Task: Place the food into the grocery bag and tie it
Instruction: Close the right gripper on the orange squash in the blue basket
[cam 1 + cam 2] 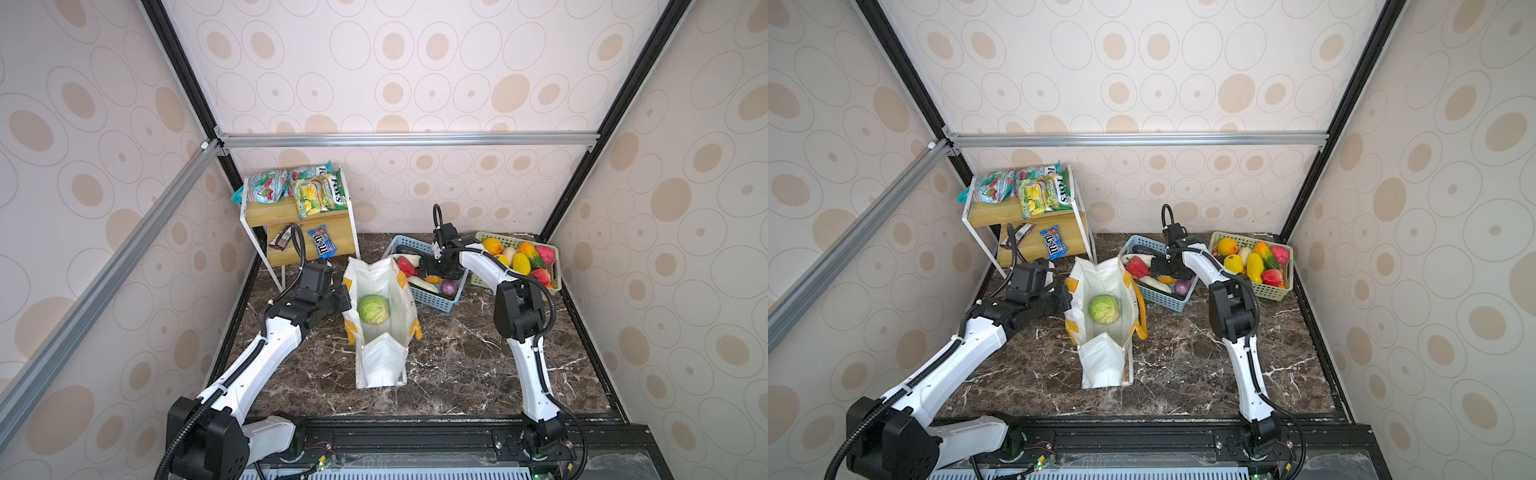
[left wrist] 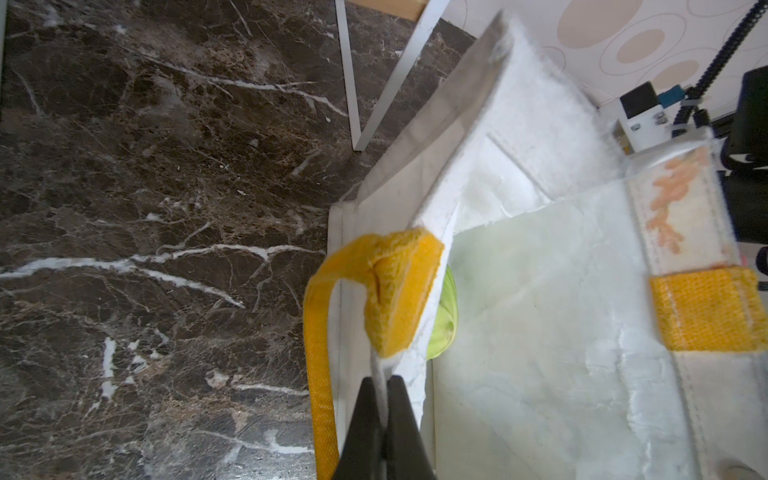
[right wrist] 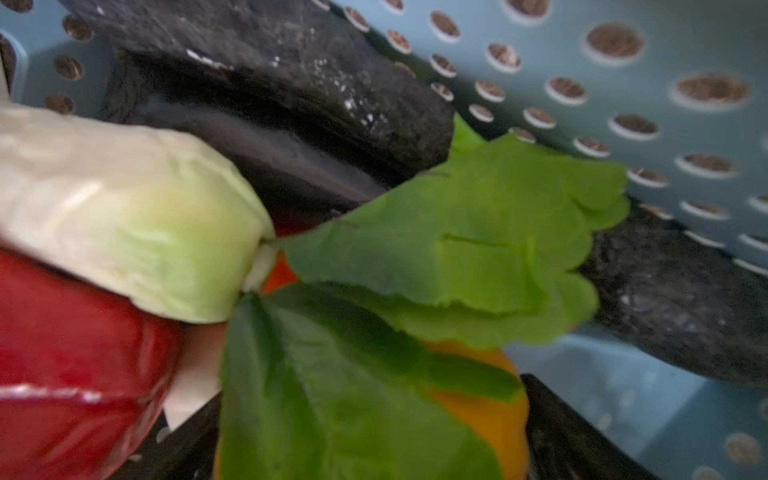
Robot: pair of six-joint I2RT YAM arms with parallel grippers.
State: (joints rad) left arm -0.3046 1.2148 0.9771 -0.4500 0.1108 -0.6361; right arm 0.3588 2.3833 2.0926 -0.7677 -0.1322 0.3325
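Observation:
The white grocery bag stands open mid-table with a green cabbage inside. My left gripper is shut on the bag's left rim, just below a yellow handle tab. My right gripper is down in the blue basket. It is open, with its jaws either side of an orange vegetable with green leaves. A red pepper and a white radish lie beside it. A blue M&M's packet lies on the shelf.
A green basket of yellow, orange and red fruits sits at the back right. A wooden shelf with snack packets stands at the back left, its white legs close to the bag. Enclosure walls and frame rails surround the marble table.

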